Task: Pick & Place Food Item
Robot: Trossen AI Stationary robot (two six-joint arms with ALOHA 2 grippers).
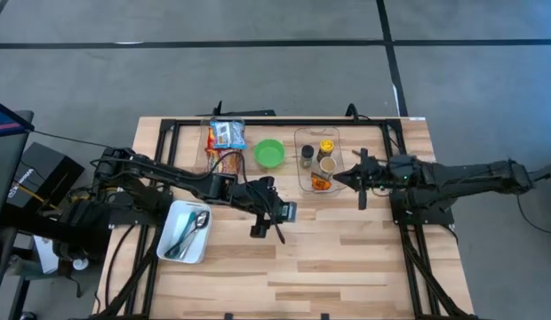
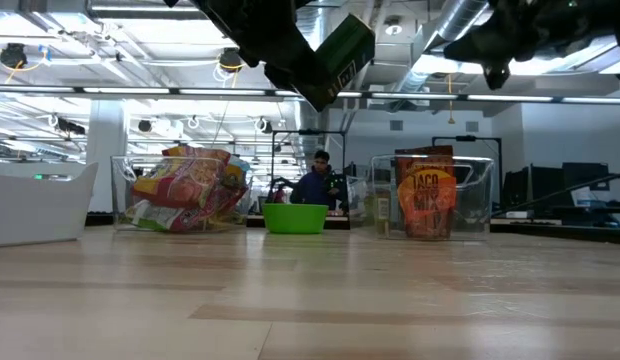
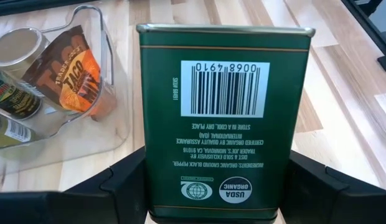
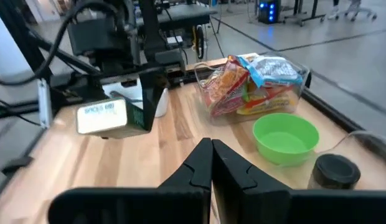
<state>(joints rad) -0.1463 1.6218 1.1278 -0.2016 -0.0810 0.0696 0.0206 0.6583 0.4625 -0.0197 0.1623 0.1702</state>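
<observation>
Green tin of ground black pepper (image 3: 223, 121) gripped between the fingers (image 3: 121, 186) of the left hand (image 1: 274, 216), held above the wooden bench (image 1: 347, 258) near the centre of the high frame, barcode side toward the wrist camera and label upside down there. Seen tilted and clear of the bench top at upper centre of the low frame (image 2: 340, 55). In the right wrist frame, at middle left, pale lid end of the same tin (image 4: 109, 118) facing the lens.

Just right of centre in the high frame, clear bin (image 1: 304, 182) holding spice jars (image 1: 327, 165) and an orange taco mix packet (image 1: 321, 183); packet readable at right of centre in the low frame (image 2: 427, 205). Right hand (image 1: 339, 178) shut, fingers pressed together, empty, hovering at the clear bin's right edge.

Green bowl (image 1: 269, 154) above centre in the high frame, standing between that bin and a second clear bin of bright snack bags (image 1: 227, 135) to its left. White tub (image 1: 173, 249) at lower left, with a metal spoon (image 1: 193, 229) lying inside.

Person seated well beyond the bench, behind the green bowl, in the low frame (image 2: 315, 185).
</observation>
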